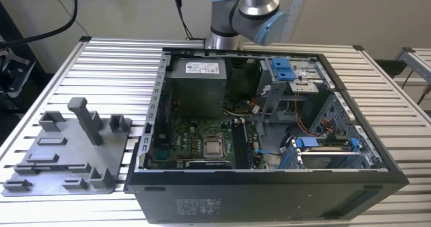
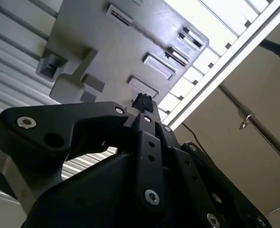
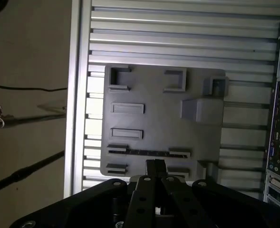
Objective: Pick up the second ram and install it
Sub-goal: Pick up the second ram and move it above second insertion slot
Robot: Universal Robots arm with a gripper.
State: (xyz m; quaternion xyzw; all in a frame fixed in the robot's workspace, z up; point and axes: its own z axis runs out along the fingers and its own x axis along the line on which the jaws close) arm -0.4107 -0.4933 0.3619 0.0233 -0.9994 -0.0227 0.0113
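Observation:
The second ram (image 3: 147, 153) is a thin dark strip standing on edge in a slot of the grey tray (image 3: 154, 128), held between two small end blocks. It also appears as a fine dark line on the tray (image 2: 151, 38) in the second wrist view. My gripper (image 3: 155, 168) hangs well above the tray with its black fingers pressed together and nothing between them. Its tips (image 2: 142, 102) sit beside the strip's middle, apart from it. In the exterior view the tray (image 1: 40, 161) lies on the slatted table at the left of the open computer case (image 1: 269, 136).
Inside the case lie a green motherboard with a square silver CPU (image 1: 214, 147), a grey power supply (image 1: 195, 86) and blue drive brackets (image 1: 283, 68). A tall grey post (image 1: 88, 118) and several low blocks stand on the tray. The table's edge rail (image 3: 75, 95) runs past the tray.

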